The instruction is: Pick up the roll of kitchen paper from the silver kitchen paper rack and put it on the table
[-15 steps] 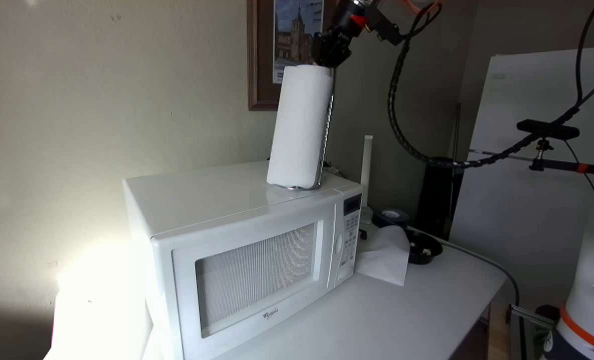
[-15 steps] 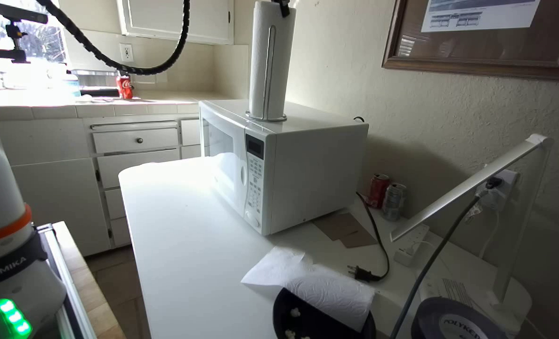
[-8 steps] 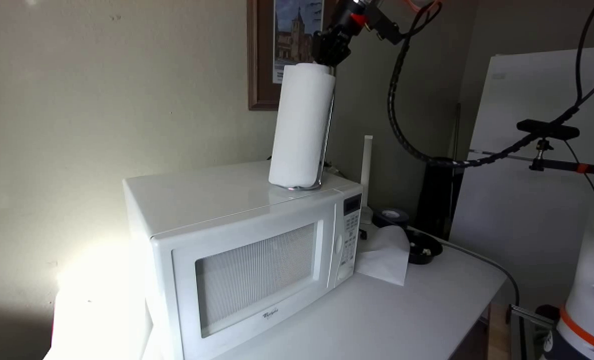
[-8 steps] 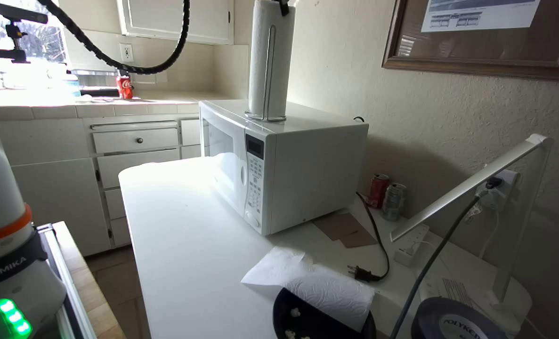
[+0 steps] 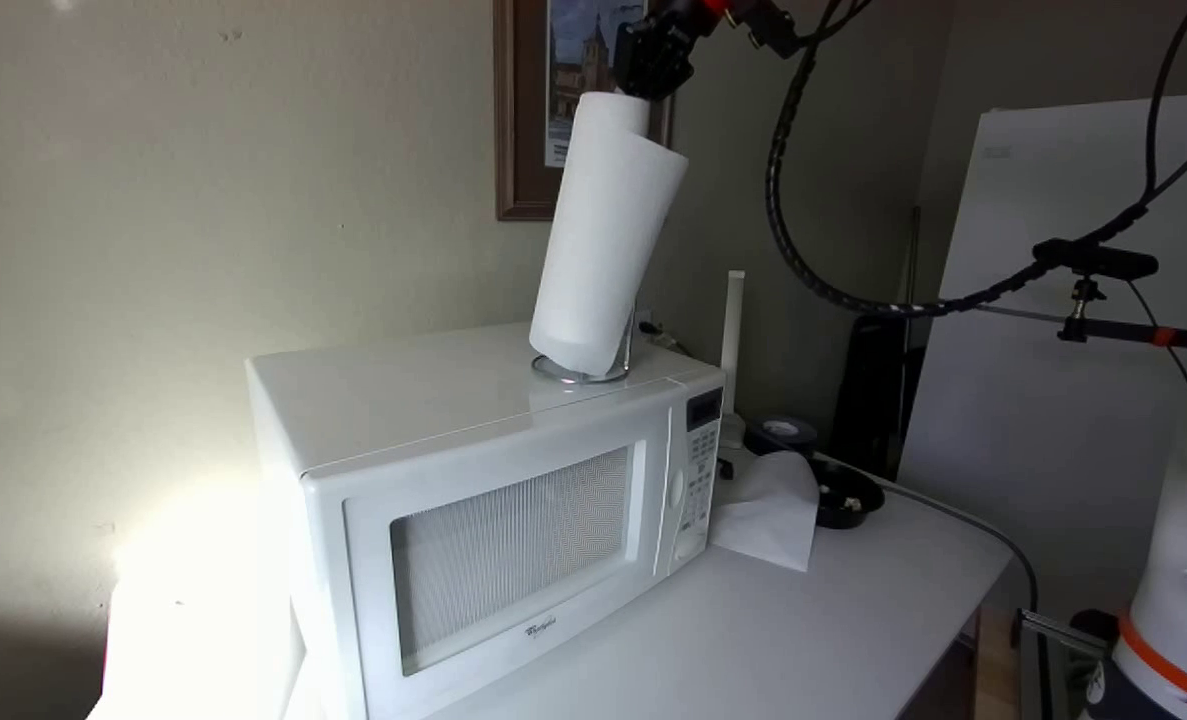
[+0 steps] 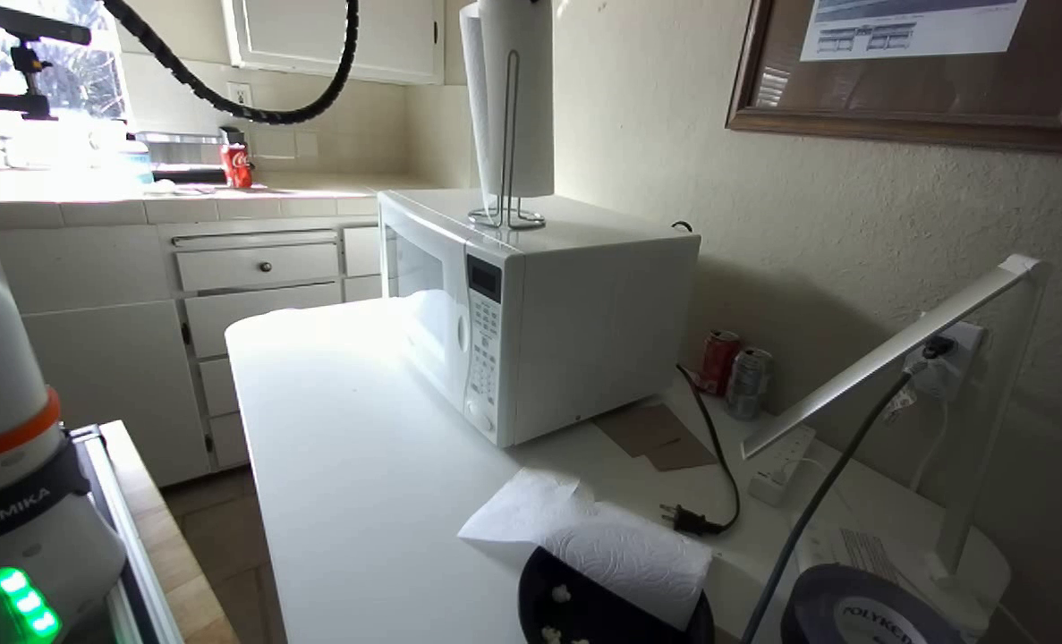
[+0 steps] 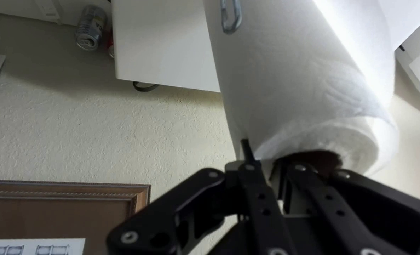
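Nearly closed, the gripper (image 7: 264, 156) pinches the roll (image 5: 603, 235). Unracking seems in hand; next, it must clear the rack (image 6: 505, 143) before the table (image 6: 361, 438).

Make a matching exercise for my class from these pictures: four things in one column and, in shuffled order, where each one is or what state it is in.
Column one
1. Roll of kitchen paper
2. Silver kitchen paper rack
3. Black dish
4. Silver can

Column two
A. Partly covered by a loose paper sheet
B. Beside a red can
C. Held at its top end by the gripper
D. Standing on the microwave

Right pairs
1-C, 2-D, 3-A, 4-B
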Available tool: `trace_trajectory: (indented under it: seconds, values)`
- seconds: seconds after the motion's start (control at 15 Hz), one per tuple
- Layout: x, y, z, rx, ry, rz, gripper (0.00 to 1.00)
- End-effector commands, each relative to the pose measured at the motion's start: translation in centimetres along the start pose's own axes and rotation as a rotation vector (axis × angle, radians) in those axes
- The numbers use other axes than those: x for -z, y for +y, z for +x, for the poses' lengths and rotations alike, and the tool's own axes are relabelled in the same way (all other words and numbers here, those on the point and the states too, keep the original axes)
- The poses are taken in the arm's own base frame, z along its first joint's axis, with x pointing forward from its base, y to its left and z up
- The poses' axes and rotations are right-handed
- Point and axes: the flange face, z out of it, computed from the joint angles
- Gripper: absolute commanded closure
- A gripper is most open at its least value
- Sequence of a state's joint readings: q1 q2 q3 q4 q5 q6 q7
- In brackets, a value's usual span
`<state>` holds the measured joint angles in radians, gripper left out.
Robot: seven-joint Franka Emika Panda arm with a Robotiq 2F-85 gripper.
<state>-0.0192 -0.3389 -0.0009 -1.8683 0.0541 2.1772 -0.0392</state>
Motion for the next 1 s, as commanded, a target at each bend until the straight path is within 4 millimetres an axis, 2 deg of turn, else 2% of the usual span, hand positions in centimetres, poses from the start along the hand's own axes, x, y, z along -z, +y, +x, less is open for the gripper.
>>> trace_trajectory:
  seconds: [0.0,0.93]
  values:
    - [1.8,-1.3,0.9,-0.005,-0.002,-0.01,0.97]
    - [10.6,-4.6,3.6,-0.01,0.048,-0.07,0.97]
